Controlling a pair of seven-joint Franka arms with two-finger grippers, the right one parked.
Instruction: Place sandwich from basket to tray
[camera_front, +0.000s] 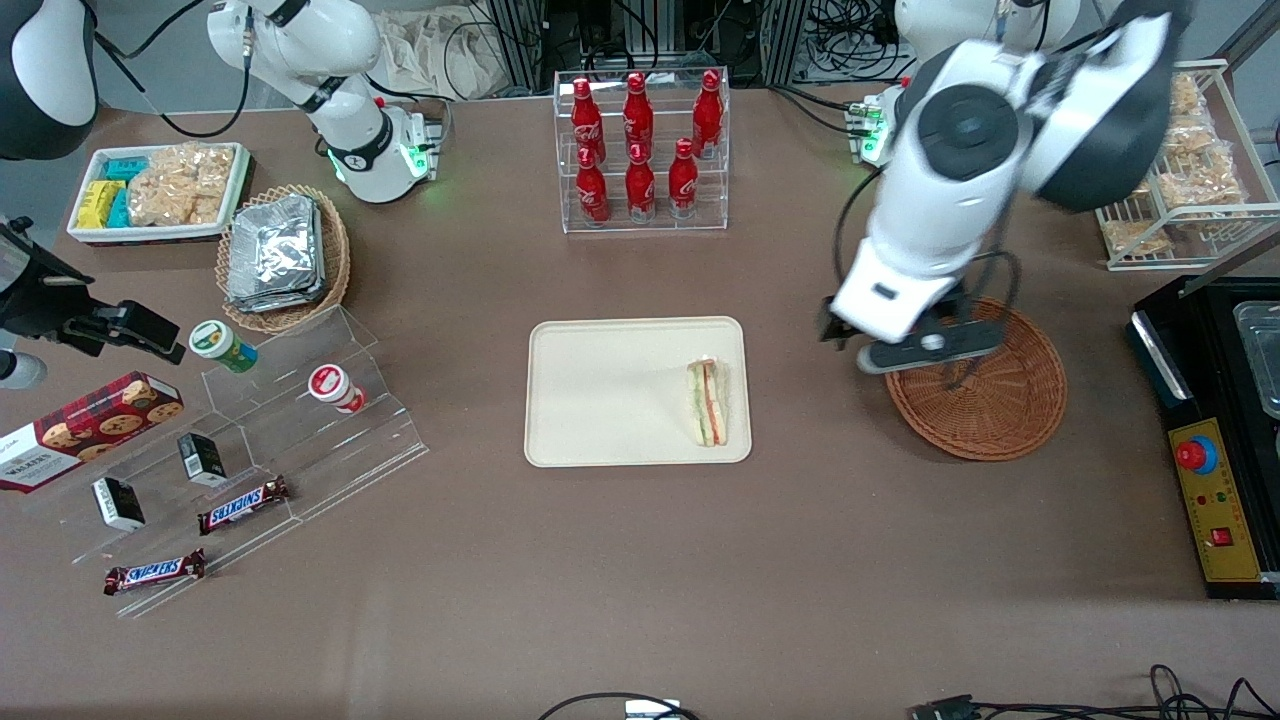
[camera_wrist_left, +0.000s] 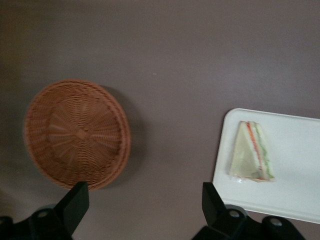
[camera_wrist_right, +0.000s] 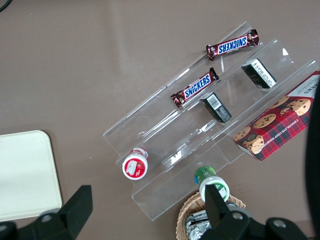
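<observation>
Hovering above the tabletop (camera_front: 640, 580) over the basket's edge nearest the tray: the hand (camera_front: 905, 345), fingers (camera_wrist_left: 75, 202) spread wide apart with nothing between them. In the wrist view, brown surface and the basket's edge under the gap between the two dark fingers.

Lying under and just beside the hand: the round reddish-brown wicker basket (camera_front: 990, 405), with nothing inside it, its woven floor bare in the wrist view (camera_wrist_left: 77, 132).

Sitting between basket and parked arm's end, at the middle of the tabletop: the cream-beige tray (camera_front: 610, 400). Resting flat on it, close to the rim that faces the basket: the wrapped triangular sandwich (camera_front: 708, 402), green and red filling stripes showing along one long edge (camera_wrist_left: 252, 152). Well apart from the hand and untouched by it.

Standing farther from the front camera than the tray: a clear acrylic rack of red Coca-Cola bottles (camera_front: 640, 150). Near the basket, at the working arm's end: a white wire rack of snack packets (camera_front: 1185, 170) and a black box with a red button (camera_front: 1215, 470).

Spread toward the parked arm's end: a stepped clear display stand (camera_front: 270, 440) with Snickers bars (camera_front: 243, 503), two small cups and small black boxes; a Walkers cookie box (camera_front: 85, 425); a tan basket of foil packets (camera_front: 283, 255); a white bin of snacks (camera_front: 158, 190).
</observation>
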